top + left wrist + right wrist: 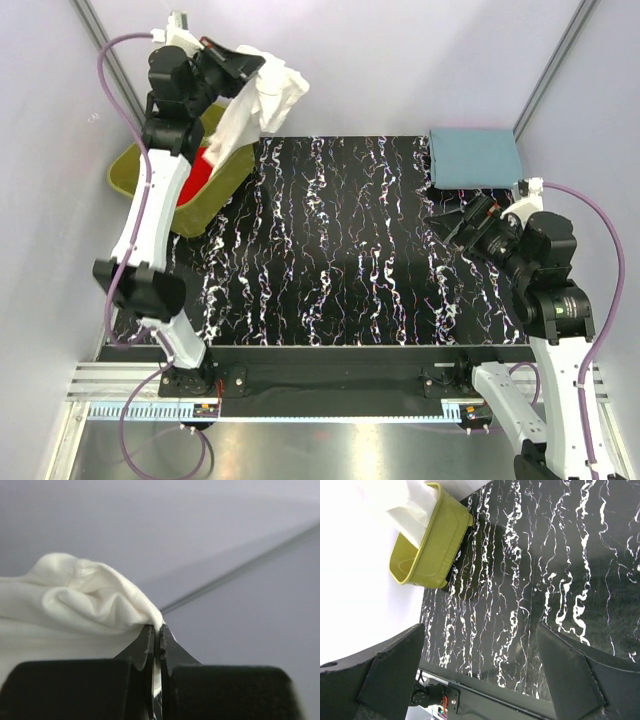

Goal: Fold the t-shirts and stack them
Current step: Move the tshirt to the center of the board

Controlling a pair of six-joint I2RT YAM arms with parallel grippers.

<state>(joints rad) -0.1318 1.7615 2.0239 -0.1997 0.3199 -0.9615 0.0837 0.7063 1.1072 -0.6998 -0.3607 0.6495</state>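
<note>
our left gripper (156,630) is clenched on a fold of the white t-shirt (80,597). the shirt hangs bunched from it above the green tub (130,170) at the far left of the black marbled mat (340,250). the red t-shirt (198,168) lies inside that tub. our right gripper (480,630) is spread wide and holds nothing, high over the mat, near a folded teal cloth (473,158) at the far right.

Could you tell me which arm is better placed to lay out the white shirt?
Left: the left hand grips the white shirt above the tub; the right hand is open, empty, across the table.
</note>
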